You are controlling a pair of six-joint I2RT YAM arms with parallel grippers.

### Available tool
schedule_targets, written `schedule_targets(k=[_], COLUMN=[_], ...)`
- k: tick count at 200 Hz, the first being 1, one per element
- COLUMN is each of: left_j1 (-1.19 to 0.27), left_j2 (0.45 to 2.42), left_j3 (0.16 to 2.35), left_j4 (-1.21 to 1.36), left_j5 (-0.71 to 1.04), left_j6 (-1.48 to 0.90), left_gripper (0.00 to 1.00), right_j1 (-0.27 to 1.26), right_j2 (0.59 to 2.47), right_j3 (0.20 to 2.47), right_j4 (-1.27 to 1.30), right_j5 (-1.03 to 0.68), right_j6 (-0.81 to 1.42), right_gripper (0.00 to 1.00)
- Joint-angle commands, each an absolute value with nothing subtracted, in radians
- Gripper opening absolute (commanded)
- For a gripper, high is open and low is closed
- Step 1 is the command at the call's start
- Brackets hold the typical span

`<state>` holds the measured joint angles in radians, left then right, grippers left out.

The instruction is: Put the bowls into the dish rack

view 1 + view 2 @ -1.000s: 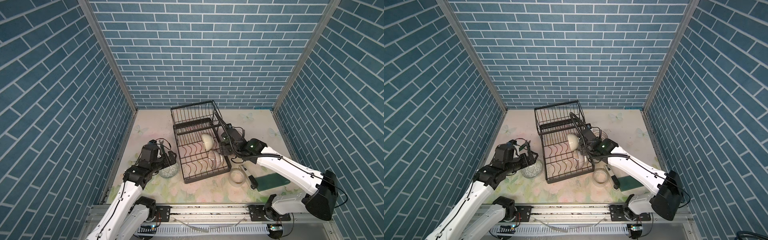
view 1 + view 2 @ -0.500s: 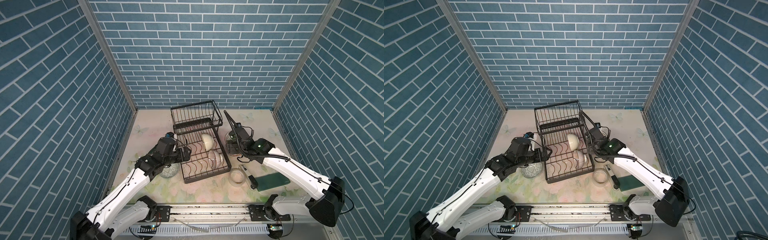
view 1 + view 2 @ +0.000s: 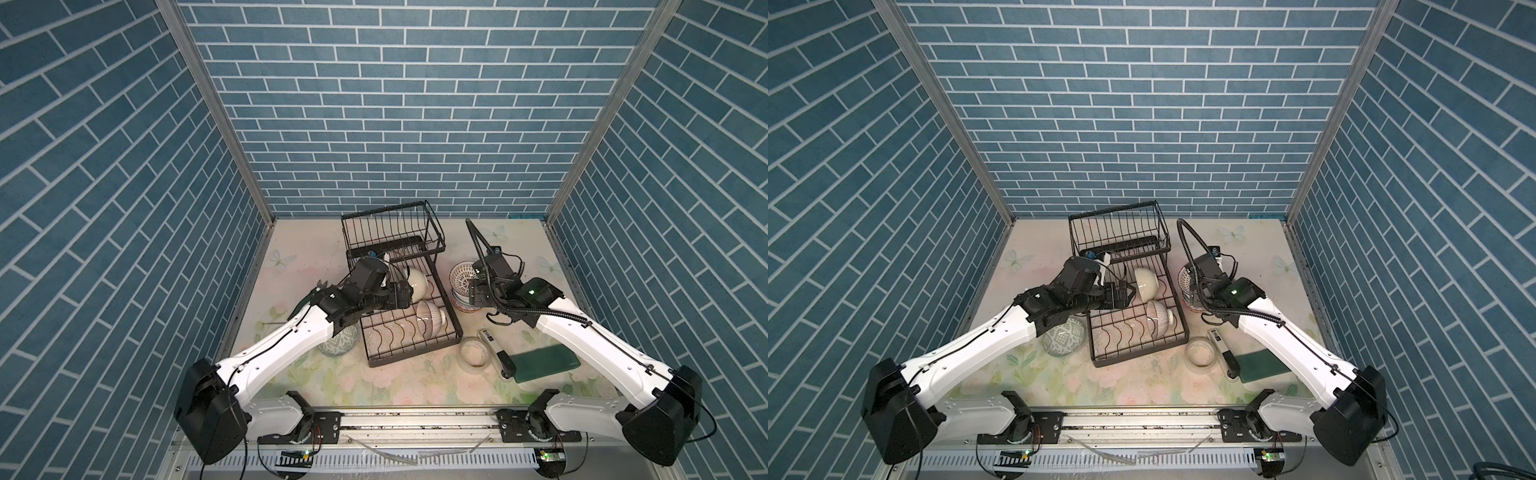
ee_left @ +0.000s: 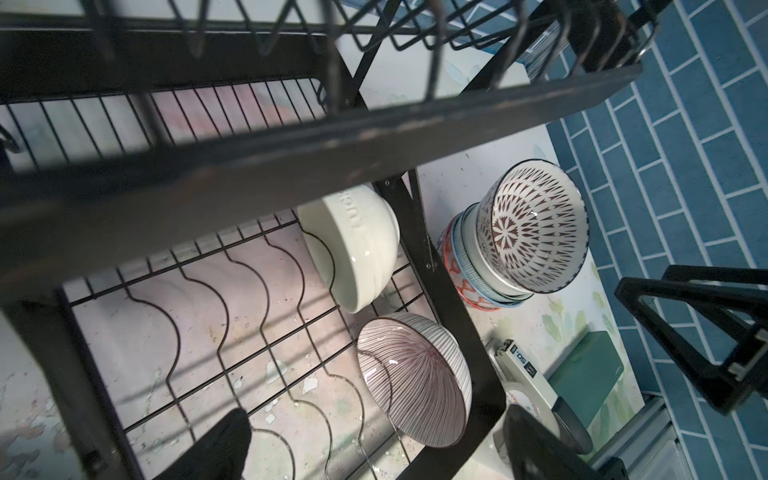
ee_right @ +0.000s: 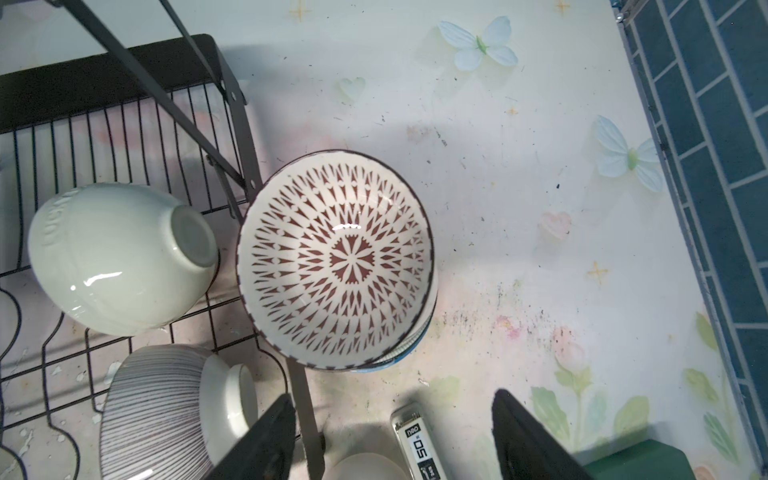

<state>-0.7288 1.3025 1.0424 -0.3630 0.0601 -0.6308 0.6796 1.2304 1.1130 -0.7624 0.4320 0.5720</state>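
Two bowls (image 4: 353,245) occupy the dish rack (image 4: 332,137), maybe four stacked beside.

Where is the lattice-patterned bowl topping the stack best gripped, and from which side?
The lattice bowl sits upright, nested atop the stack, so its lower wall is hidden, and the frame of the dish rack crowds one side. So probably pinch the rim from above, on the side away from the rack.
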Motion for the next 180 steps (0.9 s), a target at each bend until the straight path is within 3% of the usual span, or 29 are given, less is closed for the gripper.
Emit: schedule_targets(k=[1,143,180], left_j1=[-0.764,-0.914,-0.917], left_j2=[1.352,1.776,1.886], left_j3=[1.095,1.479,1.572], left_j4=[-0.323,-0.362,-0.395], left_j5=[0.031,-0.014,-0.018], left_j6=[-0.618,-0.564,-0.577], left_gripper=[0.94,0.87,0.81], right_j1=[0.659,0.634,0.632], right_j2=[1.203,1.046,1.001], right_j3=[1.083,0.978,0.948], right_j4=[-0.804,-0.847,-0.835], right_j5=[0.457,0.587,0.592], right_j6=[0.598,0.640,0.637], right_gripper=[0.74,0.74,0.74])
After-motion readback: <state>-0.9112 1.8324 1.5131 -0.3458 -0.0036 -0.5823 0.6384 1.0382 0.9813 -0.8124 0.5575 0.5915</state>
